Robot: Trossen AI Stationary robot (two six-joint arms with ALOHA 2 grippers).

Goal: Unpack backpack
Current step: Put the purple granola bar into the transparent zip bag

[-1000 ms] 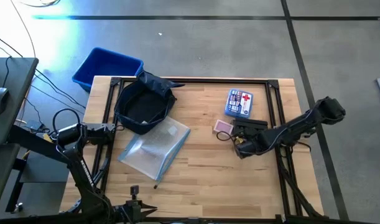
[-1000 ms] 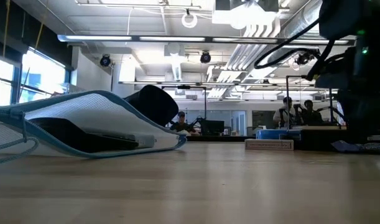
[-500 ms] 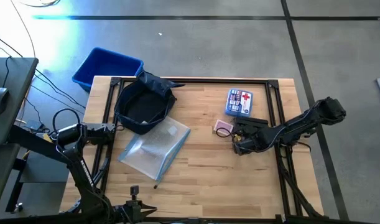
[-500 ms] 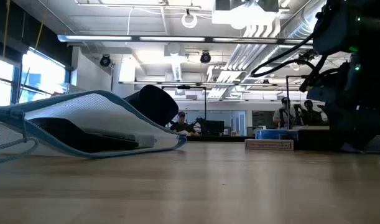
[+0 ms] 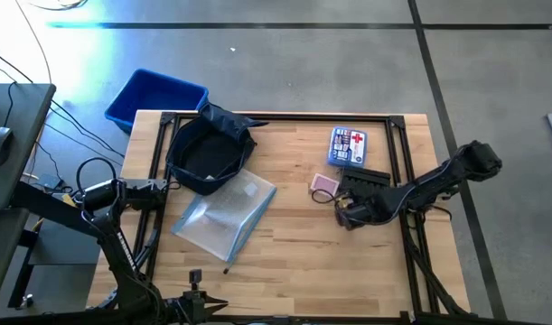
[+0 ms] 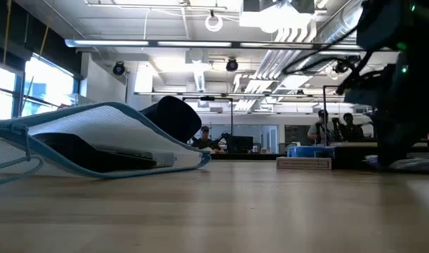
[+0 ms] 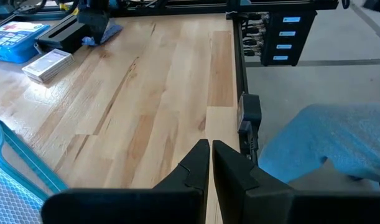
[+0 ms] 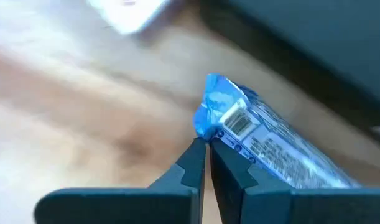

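Observation:
The dark navy backpack (image 5: 208,149) stands on its base at the table's far left, its mouth open upward. My right gripper (image 8: 206,144) is shut and points steeply down near the table's right side (image 5: 346,217). Its tips are at the crimped end of a blue packet (image 8: 264,146), which lies on the wood. My left gripper (image 7: 210,149) is shut on nothing and hovers at the table's near edge, in front of the clear pouch. My right gripper has its shut fingertips (image 8: 199,155) right at the blue packet's crimped end (image 8: 209,124), coming from above. I cannot tell whether the tips pinch or touch that end. The packet lies on the table.
A clear zip pouch (image 5: 226,215) lies flat in front of the backpack. On the right lie a blue first-aid box (image 5: 348,147), a pink card deck (image 5: 323,186) and a flat black case (image 5: 366,179). A bright blue bin (image 5: 154,97) stands beyond the far left corner.
My right gripper has tipped a little more steeply downward beside the black case, staying over the same spot.

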